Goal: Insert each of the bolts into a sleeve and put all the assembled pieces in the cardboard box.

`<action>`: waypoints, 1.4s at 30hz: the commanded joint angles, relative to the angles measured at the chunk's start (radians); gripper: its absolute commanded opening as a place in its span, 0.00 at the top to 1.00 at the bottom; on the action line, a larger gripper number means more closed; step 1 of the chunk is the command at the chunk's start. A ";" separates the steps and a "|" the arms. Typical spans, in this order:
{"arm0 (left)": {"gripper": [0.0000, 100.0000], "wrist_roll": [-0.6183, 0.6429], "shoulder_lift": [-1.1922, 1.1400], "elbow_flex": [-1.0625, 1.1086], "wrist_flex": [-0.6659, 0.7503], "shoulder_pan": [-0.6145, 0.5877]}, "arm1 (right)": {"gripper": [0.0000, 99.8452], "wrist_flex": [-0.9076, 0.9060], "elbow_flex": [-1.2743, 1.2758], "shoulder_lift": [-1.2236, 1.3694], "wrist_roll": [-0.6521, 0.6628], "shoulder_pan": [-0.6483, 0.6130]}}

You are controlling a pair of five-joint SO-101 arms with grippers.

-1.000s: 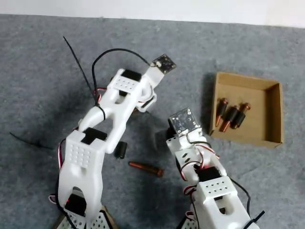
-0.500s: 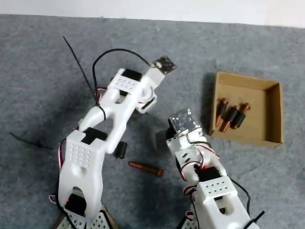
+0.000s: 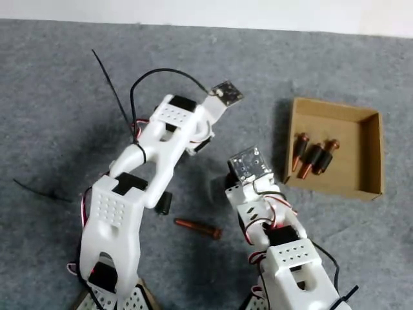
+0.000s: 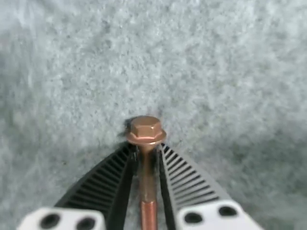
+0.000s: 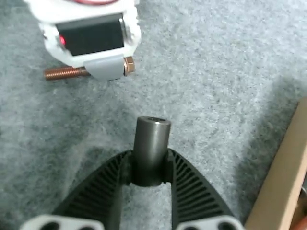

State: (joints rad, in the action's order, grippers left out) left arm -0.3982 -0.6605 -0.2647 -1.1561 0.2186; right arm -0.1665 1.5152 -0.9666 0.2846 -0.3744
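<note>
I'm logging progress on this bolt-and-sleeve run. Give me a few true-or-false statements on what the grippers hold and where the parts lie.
1. The left gripper is shut on a bolt. True.
2. The right gripper is empty. False: it grips a black sleeve.
3. The gripped bolt is already inside the black sleeve. False: they are apart.
4. The cardboard box holds assembled pieces. True.
5. Every bolt is either gripped or boxed. False: a loose bolt lies on the table.
</note>
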 commanded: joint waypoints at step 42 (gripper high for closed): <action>0.99 0.163 1.821 1.917 1.610 -0.193 | 0.99 0.027 -0.008 -0.021 0.009 0.010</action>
State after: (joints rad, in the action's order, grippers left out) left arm -0.2463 1.0334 1.6318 0.4166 0.0376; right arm -0.1665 1.5152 -0.9666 0.2846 -0.3698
